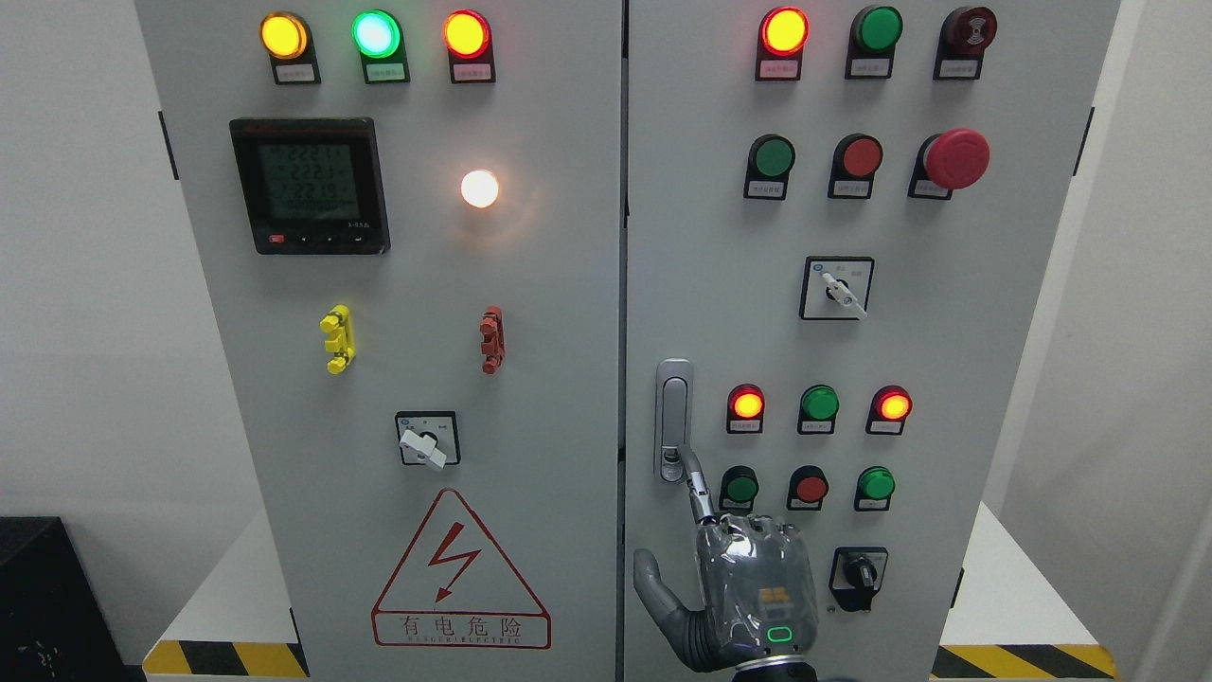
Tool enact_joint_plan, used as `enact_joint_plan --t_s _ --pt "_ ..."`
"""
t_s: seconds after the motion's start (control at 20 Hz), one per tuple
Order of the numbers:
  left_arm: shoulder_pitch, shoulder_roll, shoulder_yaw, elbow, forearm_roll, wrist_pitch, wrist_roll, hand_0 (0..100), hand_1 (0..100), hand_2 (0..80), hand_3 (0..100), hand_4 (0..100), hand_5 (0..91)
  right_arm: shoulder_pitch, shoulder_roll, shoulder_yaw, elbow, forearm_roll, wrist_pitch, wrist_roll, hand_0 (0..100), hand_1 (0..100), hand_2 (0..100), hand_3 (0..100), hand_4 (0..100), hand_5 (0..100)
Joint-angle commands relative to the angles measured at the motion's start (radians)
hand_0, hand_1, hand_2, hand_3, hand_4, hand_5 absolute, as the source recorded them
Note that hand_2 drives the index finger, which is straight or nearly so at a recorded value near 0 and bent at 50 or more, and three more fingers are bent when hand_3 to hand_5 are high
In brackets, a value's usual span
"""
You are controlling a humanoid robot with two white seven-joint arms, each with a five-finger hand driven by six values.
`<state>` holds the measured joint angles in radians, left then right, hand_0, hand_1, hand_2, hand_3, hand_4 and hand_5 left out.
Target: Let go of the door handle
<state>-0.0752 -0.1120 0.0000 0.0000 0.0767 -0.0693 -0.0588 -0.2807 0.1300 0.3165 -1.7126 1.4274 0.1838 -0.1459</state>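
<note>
Head view: one robot hand (748, 592) at the door handle (673, 420) of the right cabinet door (947, 360).
The handle lies flush low on the door's left edge. The hand's index finger (696, 485) is extended, tip touching the handle's lower end; other fingers curled, thumb apart, gripping nothing. Its side is unclear.

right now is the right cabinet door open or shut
Shut: the right door sits flush with the left door, handle flat in its recess.
</note>
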Motion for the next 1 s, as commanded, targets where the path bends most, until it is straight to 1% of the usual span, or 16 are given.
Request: enact_joint_plan --t_s 0.0,0.25,0.4,0.5,0.75,0.95 --pt "0.000 0.000 -0.021 -0.020 0.000 0.000 0.000 0 0 2.3 9 1 0.0 0.012 -0.001 0.001 0.001 0.001 -0.003 0.005 37 32 0 100 95 97" --pt "0.000 0.000 -0.021 -0.020 0.000 0.000 0.000 0 0 2.2 9 1 0.0 0.014 -0.001 0.013 0.005 0.004 -0.003 0.005 37 32 0 100 100 98" --pt "0.000 0.000 -0.021 -0.020 0.000 0.000 0.000 0 0 2.4 9 1 0.0 0.012 -0.003 0.018 0.008 0.004 -0.003 0.011 37 32 0 100 100 98" --pt "0.000 0.000 -0.021 -0.020 0.000 0.000 0.000 0 0 2.4 9 1 0.0 0.014 -0.003 0.016 0.011 0.005 -0.003 0.037 37 32 0 100 99 98" --pt "0.000 0.000 -0.021 -0.020 0.000 0.000 0.000 0 0 2.4 9 1 0.0 0.012 -0.001 0.016 0.011 0.007 -0.001 0.039 36 32 0 100 98 98" --pt "0.000 0.000 -0.021 -0.020 0.000 0.000 0.000 0 0 2.3 9 1 0.0 0.014 -0.001 0.015 0.011 0.007 0.002 0.040 36 32 0 100 99 98"
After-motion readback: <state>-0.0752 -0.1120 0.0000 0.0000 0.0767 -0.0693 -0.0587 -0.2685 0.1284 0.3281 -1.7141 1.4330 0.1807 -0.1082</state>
